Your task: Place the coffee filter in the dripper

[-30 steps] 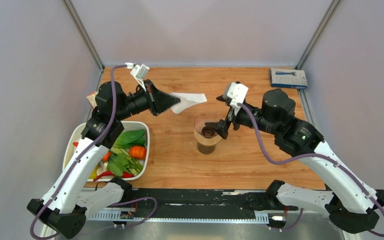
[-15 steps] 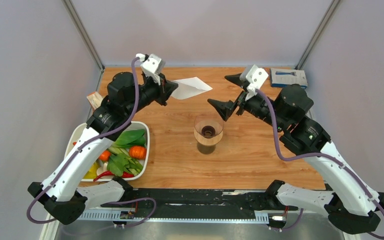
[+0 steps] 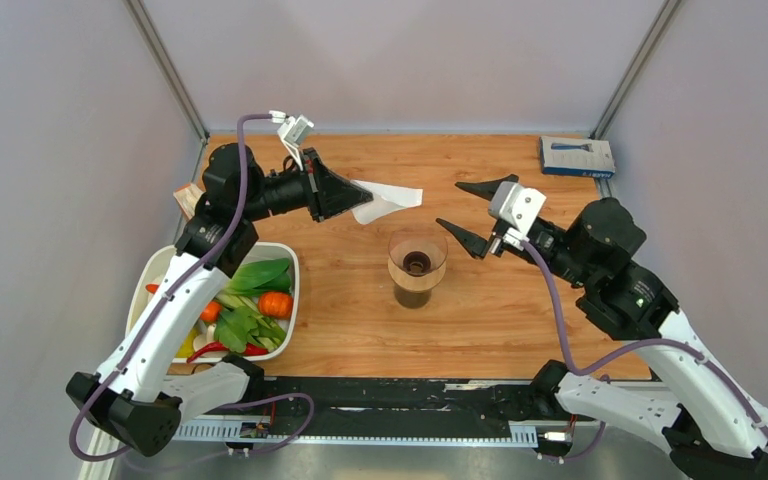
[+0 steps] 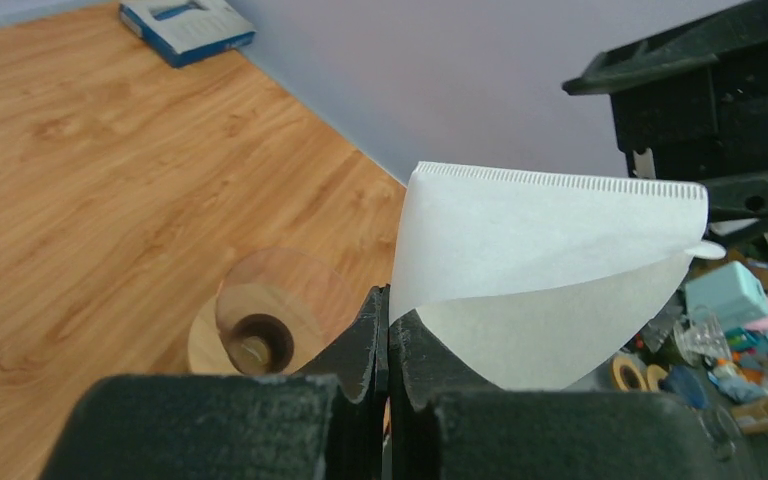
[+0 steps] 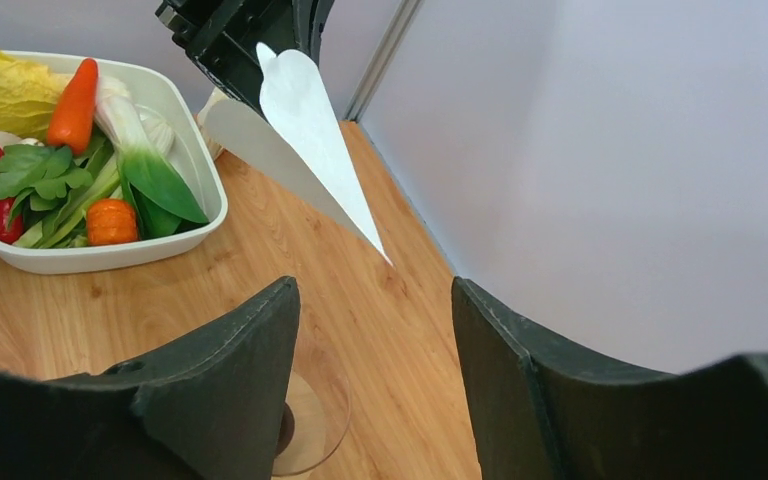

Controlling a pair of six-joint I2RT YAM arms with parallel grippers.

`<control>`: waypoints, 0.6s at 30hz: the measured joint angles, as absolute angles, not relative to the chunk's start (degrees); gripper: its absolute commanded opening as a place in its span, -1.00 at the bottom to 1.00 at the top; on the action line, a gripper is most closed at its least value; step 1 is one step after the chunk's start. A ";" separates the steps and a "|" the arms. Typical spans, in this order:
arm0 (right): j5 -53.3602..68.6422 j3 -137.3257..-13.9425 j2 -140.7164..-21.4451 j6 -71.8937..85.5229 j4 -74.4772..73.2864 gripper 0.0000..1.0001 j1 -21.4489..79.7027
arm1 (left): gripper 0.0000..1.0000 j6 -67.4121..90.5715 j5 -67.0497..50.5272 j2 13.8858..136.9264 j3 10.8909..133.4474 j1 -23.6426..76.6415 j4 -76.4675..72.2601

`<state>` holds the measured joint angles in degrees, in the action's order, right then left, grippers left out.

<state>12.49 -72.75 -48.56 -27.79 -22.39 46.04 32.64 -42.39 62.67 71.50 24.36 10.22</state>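
Right gripper (image 3: 453, 207) pulled back from dripper (image 3: 417, 262) w/ jaws apart, prob. to help spread the coffee filter (image 3: 390, 197), which left gripper (image 3: 353, 196) held clamped by one edge nearby.

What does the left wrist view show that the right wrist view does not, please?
Only the left wrist view shows the flat blue box near the table's far edge and the dark centre hole of the clear funnel-shaped dripper. Only the right wrist view shows the white tray of vegetables. Both show the thin white paper coffee filter pinched in the shut left gripper, the dripper, and the wooden table.
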 measured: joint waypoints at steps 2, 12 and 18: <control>13.87 -73.45 -49.58 -28.69 -22.37 0.20 46.04 | -1.00 33.12 -45.15 62.74 71.50 24.38 10.22; 20.69 -75.00 -54.76 -31.97 -22.52 -0.41 46.04 | -1.00 32.71 -49.91 62.67 71.50 25.56 11.44; 22.68 -75.09 -55.75 -33.34 -23.05 -0.93 46.04 | -1.00 32.64 -50.98 62.67 71.50 26.63 12.16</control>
